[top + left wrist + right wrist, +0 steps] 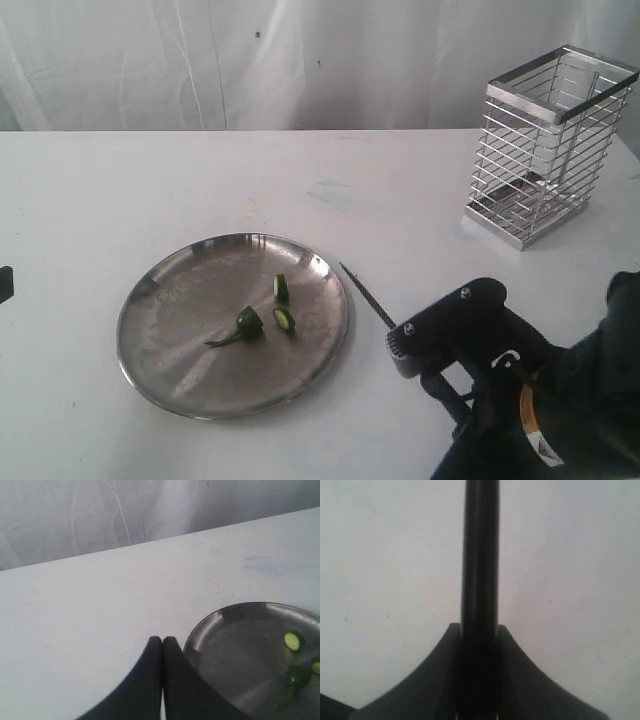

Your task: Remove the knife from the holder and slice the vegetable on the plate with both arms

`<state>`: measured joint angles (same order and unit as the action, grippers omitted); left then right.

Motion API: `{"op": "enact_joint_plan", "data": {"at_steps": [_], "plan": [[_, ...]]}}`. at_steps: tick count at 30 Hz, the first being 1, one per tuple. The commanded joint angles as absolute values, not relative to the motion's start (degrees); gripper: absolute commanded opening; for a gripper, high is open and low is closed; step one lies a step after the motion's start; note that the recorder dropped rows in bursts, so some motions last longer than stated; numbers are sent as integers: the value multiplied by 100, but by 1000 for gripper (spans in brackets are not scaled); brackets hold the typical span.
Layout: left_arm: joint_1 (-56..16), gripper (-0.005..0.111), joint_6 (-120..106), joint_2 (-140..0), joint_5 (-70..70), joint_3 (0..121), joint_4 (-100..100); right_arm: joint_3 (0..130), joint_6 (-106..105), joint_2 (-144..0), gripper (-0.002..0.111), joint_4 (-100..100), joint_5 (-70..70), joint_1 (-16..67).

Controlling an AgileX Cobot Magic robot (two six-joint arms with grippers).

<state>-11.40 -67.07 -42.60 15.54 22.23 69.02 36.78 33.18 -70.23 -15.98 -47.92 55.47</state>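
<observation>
The right claw (479,630), clamped on the knife (366,293), sits right of the plate (170,375) with the blade pointing far-left toward the plate's right rim; the left claw (162,641) is closed, empty.

The plate (160,345), round, shallow and shiny grey, is lying flat on the white table at the near left. The vegetable (264,317) is sitting in three dark green pieces near the plate's middle: a stem end on the left and two round-cut slices just right of it. The knife (366,295), slim and black, is pointing its tip toward the plate's right rim, just apart from it. The holder (548,143), a tall chrome wire-grid basket, is standing upright at the far right.
</observation>
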Motion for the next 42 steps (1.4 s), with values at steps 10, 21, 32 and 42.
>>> {"op": "enact_joint_plan", "data": {"at_steps": [10,21,32,42], "plan": [[-1160,0,-5026,-4878,1798,2212,5937,6222,1028,-9522,0,142,-3449,3905],[-1160,0,-3941,-5291,1995,2212,5303,7962,-1680,-11333,0,3095,-4190,3431],[-1160,0,-3573,-5441,2005,2212,4944,7995,-2737,-11909,9,4546,-4510,3431],[-1160,0,-3573,-5441,1993,2212,4928,7995,-2899,-12001,22,4864,-4726,3612]]}}
